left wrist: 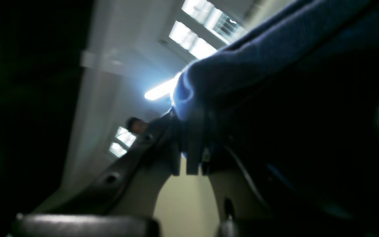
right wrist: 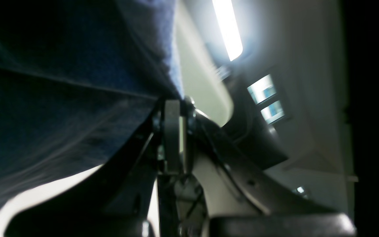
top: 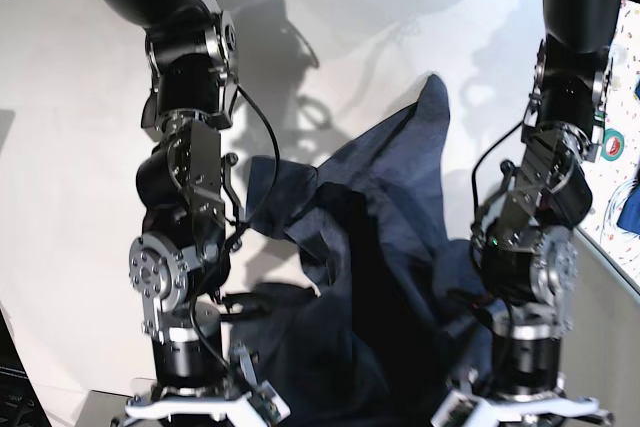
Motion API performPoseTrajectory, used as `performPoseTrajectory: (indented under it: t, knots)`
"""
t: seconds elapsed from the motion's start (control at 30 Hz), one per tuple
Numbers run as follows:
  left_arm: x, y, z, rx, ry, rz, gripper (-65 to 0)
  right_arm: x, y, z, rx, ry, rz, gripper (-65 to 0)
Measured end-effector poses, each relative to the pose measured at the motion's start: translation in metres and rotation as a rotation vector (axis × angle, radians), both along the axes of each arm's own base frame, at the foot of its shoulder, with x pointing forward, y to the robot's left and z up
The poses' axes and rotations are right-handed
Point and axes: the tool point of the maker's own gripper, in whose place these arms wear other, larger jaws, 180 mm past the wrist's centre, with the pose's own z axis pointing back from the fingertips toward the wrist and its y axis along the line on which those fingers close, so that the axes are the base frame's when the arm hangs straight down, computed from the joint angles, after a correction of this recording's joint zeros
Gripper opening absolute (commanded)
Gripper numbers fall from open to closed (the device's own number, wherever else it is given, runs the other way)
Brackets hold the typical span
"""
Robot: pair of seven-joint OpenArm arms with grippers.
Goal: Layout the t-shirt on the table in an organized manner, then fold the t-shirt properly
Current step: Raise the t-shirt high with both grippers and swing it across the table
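The dark navy t-shirt [top: 385, 277] hangs bunched and creased, lifted above the white table [top: 70, 147].

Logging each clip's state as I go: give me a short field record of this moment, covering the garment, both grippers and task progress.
garment: t-shirt, dark navy, bunched and partly lifted, not spread flat
surface: white table, cloth trailing onto it between the arms
left gripper: left gripper shut on a fold of the t-shirt, wrist camera facing the ceiling
right gripper: right gripper shut on the t-shirt's edge
lettering: not visible in any view
progress: layout not yet done; no fold made
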Motion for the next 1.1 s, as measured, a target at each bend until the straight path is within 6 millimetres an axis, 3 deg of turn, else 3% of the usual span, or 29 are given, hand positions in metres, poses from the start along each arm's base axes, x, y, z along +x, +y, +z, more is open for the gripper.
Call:
performPoseTrajectory:
  t: [0.27, 0.43, 0.57, 0.73, 0.83, 0.9, 1.0, 1.1]
  knots:
    - [-0.019, 0.010, 0.079, -0.026, -0.181, 0.011, -65.0, -0.008, 0.006, 0.078, -0.002, -0.170, 0.014, -65.0]
    - [-0.038, 0.029, 0.125, -0.059, -0.297, 0.047, -65.0, -0.026, 0.034, 0.127, -0.037, -0.309, 0.060, -65.0]
    - [-0.070, 0.044, 0.173, -0.075, -0.460, 0.047, -65.0, -0.053, 0.060, 0.172, -0.050, -0.470, 0.102, -65.0]
    - [-0.092, 0.070, 0.191, -0.108, -0.549, 0.081, -65.0, -0.081, 0.091, 0.197, -0.071, -0.593, 0.164, -65.0]
    - [-0.101, 0.090, 0.196, -0.096, -0.570, 0.124, -65.0, -0.084, 0.103, 0.190, -0.083, -0.592, 0.191, -65.0]
    - [-0.109, 0.110, 0.196, -0.107, -0.581, 0.167, -65.0, -0.082, 0.112, 0.173, -0.096, -0.567, 0.220, -65.0]
    - [-0.111, 0.139, 0.179, -0.130, -0.562, 0.238, -65.0, -0.072, 0.139, 0.118, -0.108, -0.436, 0.297, -65.0]
    - [-0.103, 0.162, 0.159, -0.178, -0.492, 0.284, -65.0, -0.070, 0.179, 0.038, -0.094, -0.226, 0.452, -65.0]
